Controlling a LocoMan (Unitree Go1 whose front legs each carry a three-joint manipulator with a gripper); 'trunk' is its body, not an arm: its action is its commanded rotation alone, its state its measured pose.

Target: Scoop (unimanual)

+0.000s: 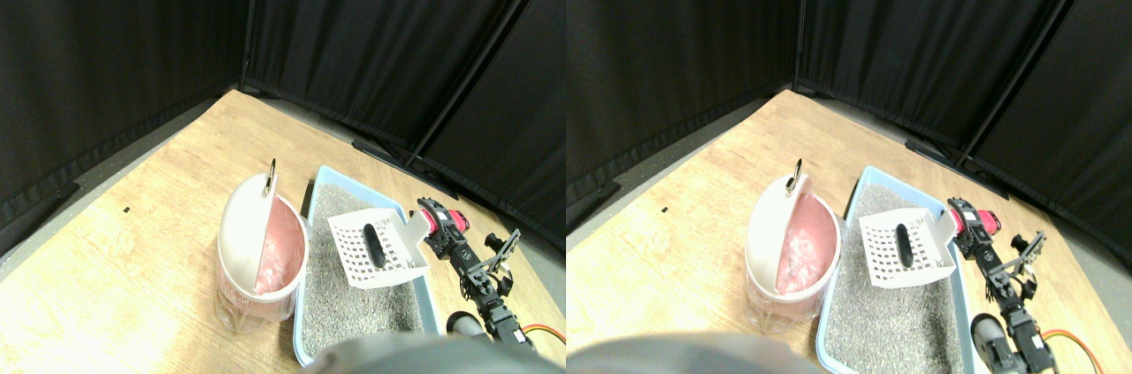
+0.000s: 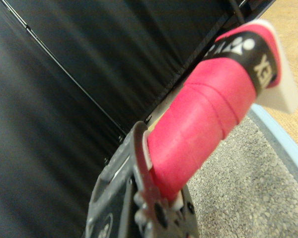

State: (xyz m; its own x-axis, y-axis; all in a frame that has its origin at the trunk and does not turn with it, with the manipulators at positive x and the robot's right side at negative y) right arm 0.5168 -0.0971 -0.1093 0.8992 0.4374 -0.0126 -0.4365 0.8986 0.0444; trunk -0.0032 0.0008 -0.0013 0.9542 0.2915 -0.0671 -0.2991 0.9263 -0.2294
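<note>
A white slotted scoop (image 1: 376,252) hangs tilted just above the grey litter (image 1: 354,308) in the light blue tray (image 1: 302,303). A dark oblong lump (image 1: 373,246) lies in the scoop. My right gripper (image 1: 439,225) is shut on the scoop's red-wrapped handle (image 1: 449,217) at the tray's right rim. In the wrist view the red handle (image 2: 203,129) rises out of the dark jaw, with litter (image 2: 248,188) and the blue tray rim (image 2: 283,144) behind it. A white bin (image 1: 243,241) with a pink liner (image 1: 281,255) stands against the tray's left side, its lid tipped open.
Black curtains (image 1: 371,38) close off the back and both sides of the wooden floor (image 1: 133,250). An orange cable (image 1: 546,332) trails beside the arm at the lower right. A metal ring (image 1: 272,167) sticks up from the bin's lid.
</note>
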